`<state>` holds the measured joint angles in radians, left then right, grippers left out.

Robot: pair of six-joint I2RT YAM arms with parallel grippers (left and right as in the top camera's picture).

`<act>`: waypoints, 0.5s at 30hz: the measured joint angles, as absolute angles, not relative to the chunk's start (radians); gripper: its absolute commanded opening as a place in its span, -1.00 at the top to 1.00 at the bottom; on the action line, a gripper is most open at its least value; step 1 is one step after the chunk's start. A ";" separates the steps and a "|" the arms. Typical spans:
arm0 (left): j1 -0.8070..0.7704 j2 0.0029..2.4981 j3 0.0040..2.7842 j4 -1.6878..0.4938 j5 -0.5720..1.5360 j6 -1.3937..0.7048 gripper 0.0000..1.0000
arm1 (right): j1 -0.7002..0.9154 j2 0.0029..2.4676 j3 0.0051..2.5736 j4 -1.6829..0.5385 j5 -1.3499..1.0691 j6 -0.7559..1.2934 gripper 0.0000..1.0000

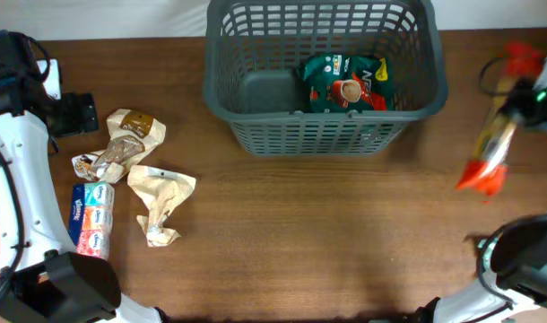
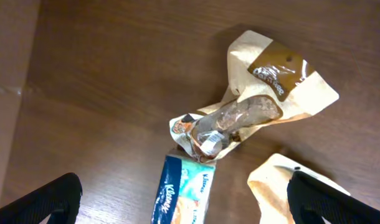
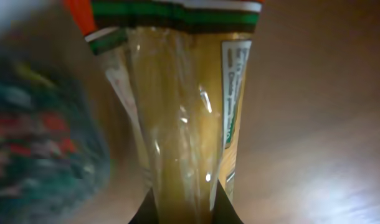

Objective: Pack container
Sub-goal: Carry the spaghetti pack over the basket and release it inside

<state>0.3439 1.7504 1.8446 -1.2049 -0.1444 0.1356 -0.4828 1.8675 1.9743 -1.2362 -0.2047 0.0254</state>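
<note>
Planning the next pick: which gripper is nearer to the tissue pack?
Left. The left gripper hangs open high up behind the tissue pack on the left of the table; the right gripper is far off on the right, shut on a clear packet.

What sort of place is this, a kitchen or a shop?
Probably a robot test bench: a wooden table, a grey basket with one green packet inside, and the right gripper holding a clear packet beside it.

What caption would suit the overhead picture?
Right claw holds a clear, orange-ended packet beside the large dark grey plastic basket.
</note>
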 measured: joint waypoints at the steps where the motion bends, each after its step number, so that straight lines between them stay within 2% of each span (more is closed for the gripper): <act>1: 0.344 1.750 1.845 -1.207 -0.144 0.136 -0.99 | -0.482 1.868 2.064 -1.254 -0.210 0.026 0.93; 9: 0.344 1.750 1.845 -1.204 -0.145 0.136 -0.99 | -0.421 1.864 2.574 -1.139 -0.361 -0.015 0.93; 15: 0.344 1.750 1.845 -1.205 -0.145 0.136 -0.99 | -0.216 1.845 2.677 -0.988 -0.532 -0.074 0.93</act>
<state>0.3435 1.7504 1.8446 -1.2045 -0.1452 0.1356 -0.2157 1.8454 2.6770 -0.9878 -0.5316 -0.0738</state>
